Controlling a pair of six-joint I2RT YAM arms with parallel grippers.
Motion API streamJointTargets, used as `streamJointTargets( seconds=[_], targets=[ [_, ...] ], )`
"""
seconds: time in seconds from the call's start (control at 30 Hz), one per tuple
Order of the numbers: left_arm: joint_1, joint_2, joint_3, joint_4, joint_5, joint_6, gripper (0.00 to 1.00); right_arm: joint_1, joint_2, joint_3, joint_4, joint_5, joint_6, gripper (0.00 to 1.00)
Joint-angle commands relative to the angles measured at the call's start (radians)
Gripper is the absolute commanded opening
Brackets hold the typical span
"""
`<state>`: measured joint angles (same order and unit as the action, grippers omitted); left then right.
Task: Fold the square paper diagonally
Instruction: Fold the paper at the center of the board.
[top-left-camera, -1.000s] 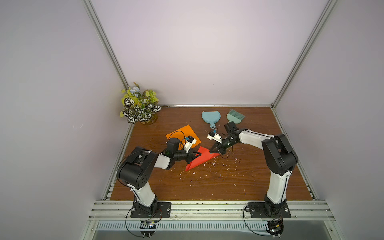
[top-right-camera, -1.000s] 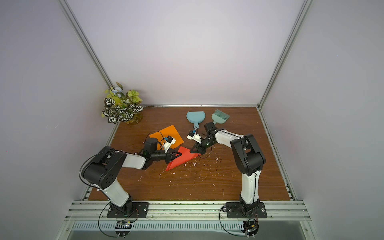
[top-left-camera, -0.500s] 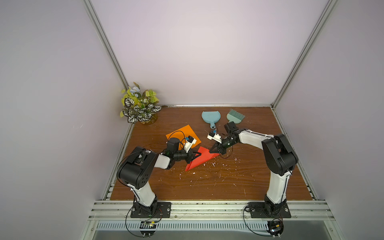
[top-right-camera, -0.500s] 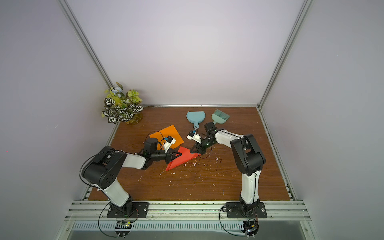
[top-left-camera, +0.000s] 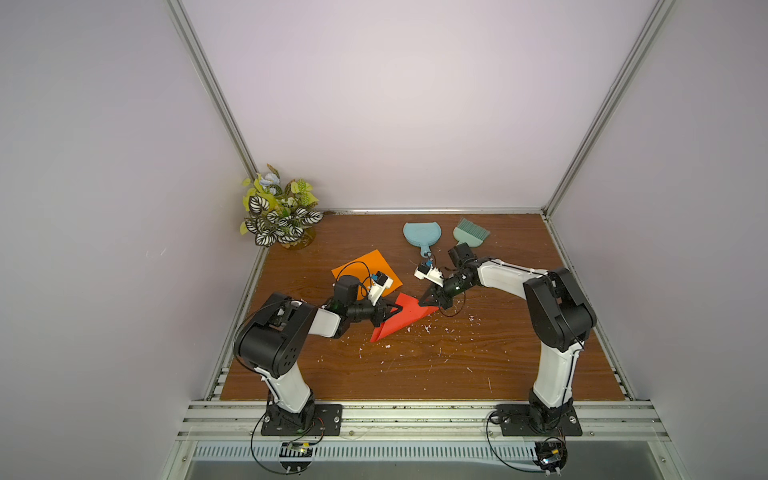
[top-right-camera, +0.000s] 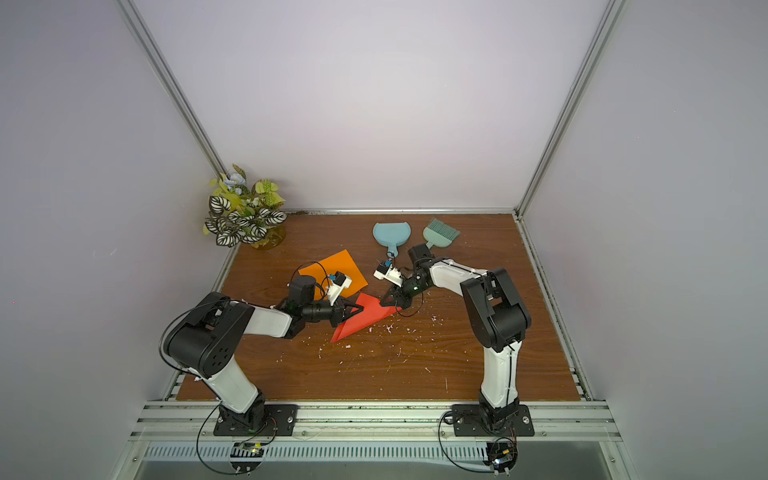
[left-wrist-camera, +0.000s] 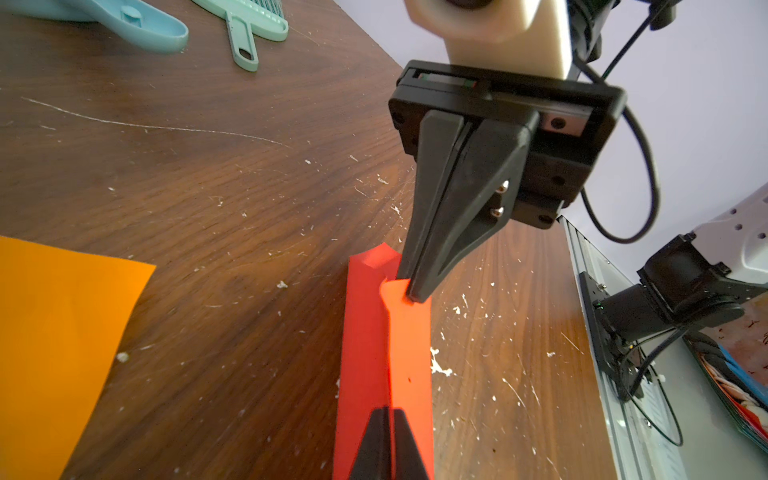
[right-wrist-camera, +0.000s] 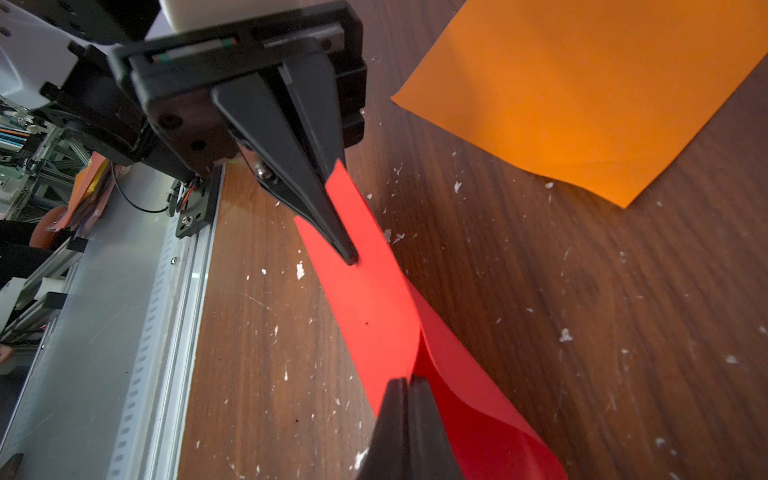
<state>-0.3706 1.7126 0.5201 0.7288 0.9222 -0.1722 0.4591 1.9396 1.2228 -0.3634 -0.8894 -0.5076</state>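
Red paper (top-left-camera: 401, 323) beside the orange sheet (top-left-camera: 365, 266) is already doubled into a triangle. Left gripper (top-left-camera: 400, 308) and right gripper (top-left-camera: 421, 303) both pinch it. Layers gape, so the crease still needs pressing.

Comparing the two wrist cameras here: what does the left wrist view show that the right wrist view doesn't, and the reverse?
Left wrist view only: the light blue plastic dustpan and the mint green plastic brush, plus the whole right pincer seen head-on, shut on one corner of the red paper sheet.

Right wrist view only: the whole left pincer seen head-on, shut on the other end of that sheet.

Both: the partly folded red sheet stretched between the pincers, the flat orange paper sheet, and the brown wooden table littered with white specks.
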Motion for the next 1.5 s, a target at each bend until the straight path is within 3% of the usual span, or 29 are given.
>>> streamJointTargets(
  seconds=[0.0, 1.47],
  targets=[
    [0.006, 0.010, 0.017, -0.016, 0.012, 0.004, 0.08, 0.007, 0.001, 0.026, -0.008, -0.004, -0.010, 0.00],
    [0.005, 0.013, 0.029, -0.041, 0.003, 0.010, 0.08, 0.012, 0.004, 0.015, 0.001, 0.001, -0.012, 0.00]
  ],
)
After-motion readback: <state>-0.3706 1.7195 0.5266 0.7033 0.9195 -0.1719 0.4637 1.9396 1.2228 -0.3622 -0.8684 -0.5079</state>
